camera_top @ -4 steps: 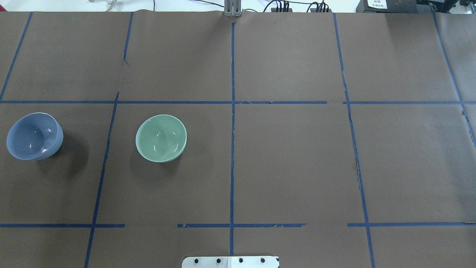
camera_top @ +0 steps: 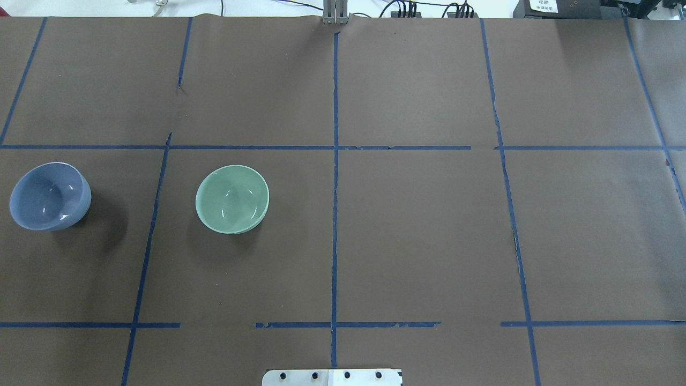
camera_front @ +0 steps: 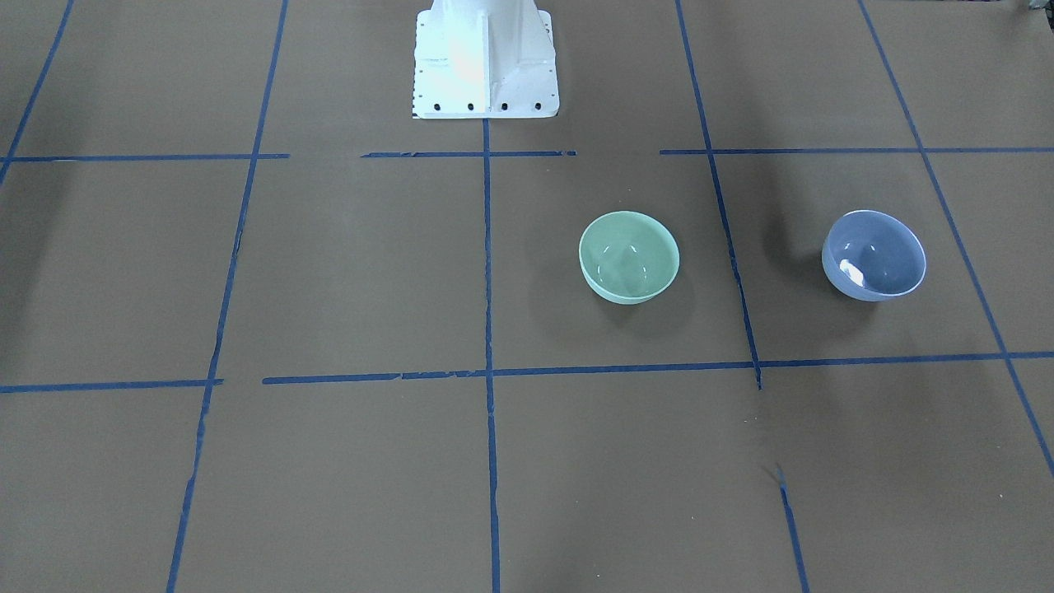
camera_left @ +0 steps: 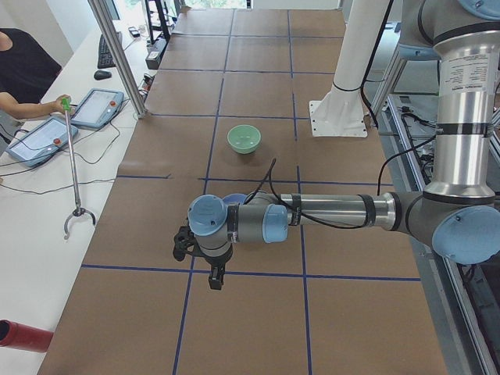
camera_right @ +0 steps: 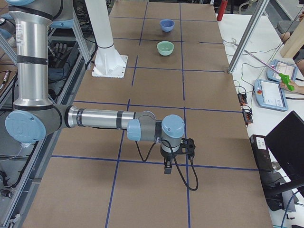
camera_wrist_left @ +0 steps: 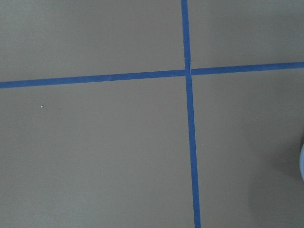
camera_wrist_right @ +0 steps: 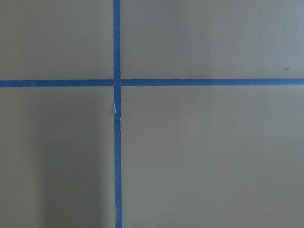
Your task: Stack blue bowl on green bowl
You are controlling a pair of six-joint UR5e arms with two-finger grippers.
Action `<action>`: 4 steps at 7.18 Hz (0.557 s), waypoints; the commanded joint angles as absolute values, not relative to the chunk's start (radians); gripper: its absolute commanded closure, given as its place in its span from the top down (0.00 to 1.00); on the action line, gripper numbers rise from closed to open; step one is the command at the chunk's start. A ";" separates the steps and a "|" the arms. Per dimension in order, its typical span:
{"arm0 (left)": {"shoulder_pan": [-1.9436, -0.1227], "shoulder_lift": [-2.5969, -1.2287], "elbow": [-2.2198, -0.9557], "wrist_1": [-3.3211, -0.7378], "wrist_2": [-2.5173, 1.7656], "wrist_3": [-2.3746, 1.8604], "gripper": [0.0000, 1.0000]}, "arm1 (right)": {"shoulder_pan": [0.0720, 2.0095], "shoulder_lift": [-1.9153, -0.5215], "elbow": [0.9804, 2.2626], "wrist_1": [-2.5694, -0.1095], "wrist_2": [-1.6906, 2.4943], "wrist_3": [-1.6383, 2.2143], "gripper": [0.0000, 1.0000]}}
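Approach stage, nothing grasped yet: blue bowl [camera_top: 49, 197] sits upright at far left, well apart from green bowl [camera_top: 231, 199] on its right, so next I need left gripper [camera_left: 212, 273] over blue's rim w/ jaws spread, tho I can't tell its state, nor right gripper's.

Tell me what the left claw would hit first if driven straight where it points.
Probably the bare table, near a blue tape crossing. The left claw points down, and the blue bowl only shows at its wrist view's edge, seemingly off that line.
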State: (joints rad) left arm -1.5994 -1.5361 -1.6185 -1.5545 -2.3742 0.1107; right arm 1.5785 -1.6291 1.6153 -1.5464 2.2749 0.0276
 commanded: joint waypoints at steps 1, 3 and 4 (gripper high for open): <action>-1.594 -1.548 -1.649 -1.575 -2.373 0.107 1.00 | 1.578 -1.629 1.615 -1.548 2.275 0.028 1.00; -1.535 -1.546 -1.678 -1.647 -2.368 0.000 1.00 | 1.578 -1.629 1.615 -1.546 2.276 0.028 1.00; -1.443 -1.536 -1.709 -1.734 -2.362 -0.162 1.00 | 1.578 -1.629 1.615 -1.548 2.275 0.028 1.00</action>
